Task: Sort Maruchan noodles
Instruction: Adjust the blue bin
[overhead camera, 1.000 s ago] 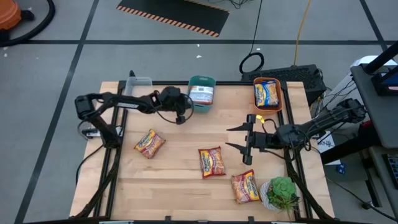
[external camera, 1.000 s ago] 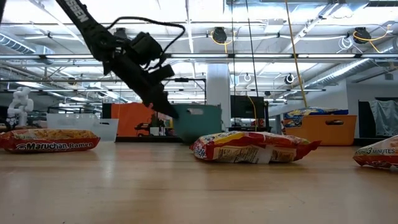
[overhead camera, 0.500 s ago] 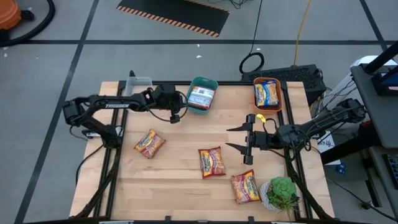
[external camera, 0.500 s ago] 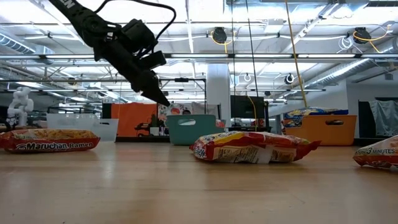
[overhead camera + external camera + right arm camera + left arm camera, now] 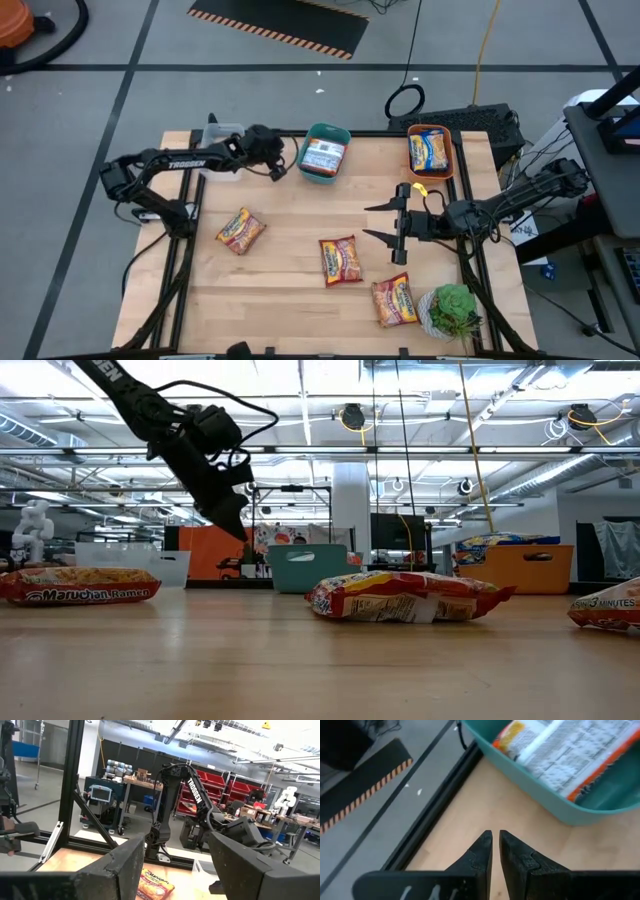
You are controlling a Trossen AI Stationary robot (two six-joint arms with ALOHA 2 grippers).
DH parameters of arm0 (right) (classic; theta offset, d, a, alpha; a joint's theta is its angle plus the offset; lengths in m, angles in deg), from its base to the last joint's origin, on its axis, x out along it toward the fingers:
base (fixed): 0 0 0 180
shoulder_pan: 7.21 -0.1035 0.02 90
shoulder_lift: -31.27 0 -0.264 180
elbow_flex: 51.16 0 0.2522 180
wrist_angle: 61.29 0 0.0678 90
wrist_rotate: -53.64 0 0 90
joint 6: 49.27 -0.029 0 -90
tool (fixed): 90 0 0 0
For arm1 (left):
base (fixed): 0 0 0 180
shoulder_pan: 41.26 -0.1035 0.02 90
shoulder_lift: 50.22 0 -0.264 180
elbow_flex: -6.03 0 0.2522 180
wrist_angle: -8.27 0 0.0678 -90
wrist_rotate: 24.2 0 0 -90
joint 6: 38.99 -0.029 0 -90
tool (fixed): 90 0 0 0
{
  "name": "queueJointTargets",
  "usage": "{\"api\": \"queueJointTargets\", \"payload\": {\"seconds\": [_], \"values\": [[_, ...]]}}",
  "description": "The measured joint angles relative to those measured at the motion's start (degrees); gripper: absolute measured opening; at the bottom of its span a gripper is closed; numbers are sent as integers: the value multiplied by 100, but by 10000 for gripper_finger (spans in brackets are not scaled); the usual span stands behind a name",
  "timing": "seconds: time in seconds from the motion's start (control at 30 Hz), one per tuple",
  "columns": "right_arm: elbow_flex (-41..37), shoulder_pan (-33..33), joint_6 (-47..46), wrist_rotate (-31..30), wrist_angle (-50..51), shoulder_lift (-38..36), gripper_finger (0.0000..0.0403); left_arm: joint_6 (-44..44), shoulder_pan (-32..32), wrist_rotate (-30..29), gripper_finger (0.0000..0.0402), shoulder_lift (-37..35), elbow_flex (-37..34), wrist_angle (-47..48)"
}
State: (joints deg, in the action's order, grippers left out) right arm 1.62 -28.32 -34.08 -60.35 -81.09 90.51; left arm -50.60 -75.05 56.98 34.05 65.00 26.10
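Note:
Three Maruchan noodle packets lie flat on the wooden table: an orange one (image 5: 240, 230) at the left, a red one (image 5: 340, 260) in the middle, another (image 5: 395, 300) near the front right. A white-backed packet (image 5: 570, 755) lies in the teal bin (image 5: 325, 152), and a yellow one (image 5: 430, 152) in the orange bin (image 5: 446, 170). My left gripper (image 5: 281, 171) hangs shut and empty above the table, just left of the teal bin (image 5: 545, 800). My right gripper (image 5: 385, 223) waits open, raised at the table's right.
A clear bin (image 5: 225, 134) stands at the far left corner. A green potted plant (image 5: 452, 310) sits at the near right corner. Bare wood lies between the packets and along the near edge. A black frame rail (image 5: 435, 805) runs along the far edge.
My left gripper has drawn back from the teal bin's left side, going up and toward the table's far left, and has stayed shut. The teal bin has turned a little on the table. My right arm has kept still.

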Motion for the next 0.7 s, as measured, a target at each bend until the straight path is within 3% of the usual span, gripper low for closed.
{"api": "queueJointTargets", "payload": {"seconds": [0.23,0.53,0.7], "values": [[0,7,49,0,0,0,215,150,-25,519,42,42,0,13],[0,13,49,0,-55,0,215,128,-16,781,42,805,-11,-356],[0,14,63,0,-48,0,215,132,9,1413,42,1043,-10,-725]]}}
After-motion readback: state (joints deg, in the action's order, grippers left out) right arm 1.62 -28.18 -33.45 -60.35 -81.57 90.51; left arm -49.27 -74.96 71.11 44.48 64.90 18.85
